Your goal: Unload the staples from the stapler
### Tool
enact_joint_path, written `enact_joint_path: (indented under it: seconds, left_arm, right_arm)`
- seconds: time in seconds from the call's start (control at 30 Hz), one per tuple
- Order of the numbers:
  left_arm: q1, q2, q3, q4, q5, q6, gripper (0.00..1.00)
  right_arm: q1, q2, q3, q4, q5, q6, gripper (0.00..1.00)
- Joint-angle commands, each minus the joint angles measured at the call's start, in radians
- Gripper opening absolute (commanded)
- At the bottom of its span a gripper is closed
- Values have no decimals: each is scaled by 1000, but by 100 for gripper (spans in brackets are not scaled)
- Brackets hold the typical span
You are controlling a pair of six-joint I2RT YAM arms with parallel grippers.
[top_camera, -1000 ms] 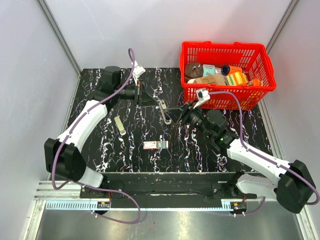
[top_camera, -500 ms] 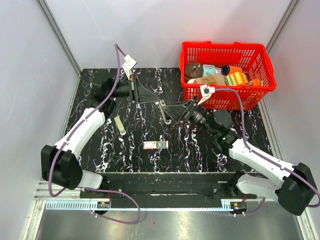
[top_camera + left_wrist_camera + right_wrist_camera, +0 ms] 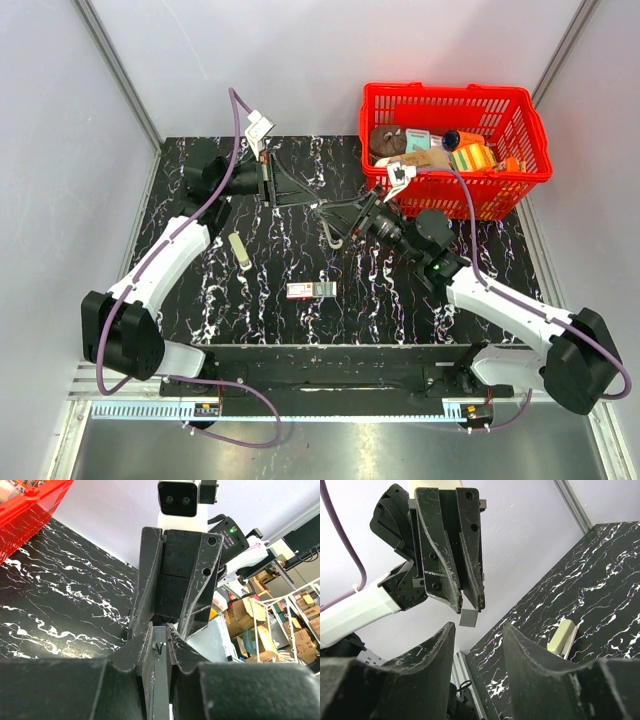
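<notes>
My left gripper (image 3: pixel 306 199) is shut on a strip of staples, which lies lengthwise between its fingers. The left wrist view shows the silver strip of staples running up to the fingertips of that gripper (image 3: pixel 160 626). In the right wrist view a short silver end (image 3: pixel 468 618) sticks out past the left fingertips. My right gripper (image 3: pixel 338 214) is open and empty. It points at the left gripper, and its gap (image 3: pixel 478 626) is just below that silver end. A slim silver bar (image 3: pixel 328 226) runs forward from the left fingertips. I cannot tell whether it belongs to the stapler.
A red basket (image 3: pixel 455 192) with several items stands at the back right, close behind my right arm. A small red-and-white box (image 3: pixel 310 290) lies on the black marbled table in front. A cream block (image 3: pixel 237 247) lies to the left and also shows in the right wrist view (image 3: pixel 561 639).
My left wrist turned and shifted slightly back and left, still gripping. My right gripper moved left and up toward the left fingertips. The silver bar stayed put.
</notes>
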Motion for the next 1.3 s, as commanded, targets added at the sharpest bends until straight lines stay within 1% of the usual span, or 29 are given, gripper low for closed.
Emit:
enact_joint_path:
  seconds: [0.0, 0.13, 0.43, 0.8, 0.93, 1.0, 1.17, 1.23, 1.27]
  left_arm:
    - [5, -25, -2, 3, -10, 35, 7]
    - [5, -27, -1, -17, -15, 53, 7]
    - [4, -27, 7, -38, -19, 70, 8]
    - [4, -30, 19, -70, -25, 96, 8]
    - [5, -37, 21, -111, -32, 131, 12]
    - [4, -37, 25, -130, -35, 148, 16]
    - [10, -40, 59, -239, -65, 242, 41]
    - [25, -42, 79, -279, -75, 266, 45]
    - [38, -39, 88, -280, -73, 268, 53]
  right_arm:
    - [-5, 17, 55, 85, -28, 6, 48]
    - [-4, 28, 63, 94, -33, 11, 45]
    - [-5, 43, 72, 109, -40, 25, 35]
    - [-4, 48, 70, 108, -39, 26, 18]
    - [-4, 45, 69, 105, -33, 28, 9]
    - [-5, 45, 70, 102, -31, 26, 7]
    - [-5, 33, 64, 56, -31, 16, 6]
    - [-5, 17, 55, 14, -25, 0, 6]
    - [-4, 4, 49, -13, -22, -9, 6]
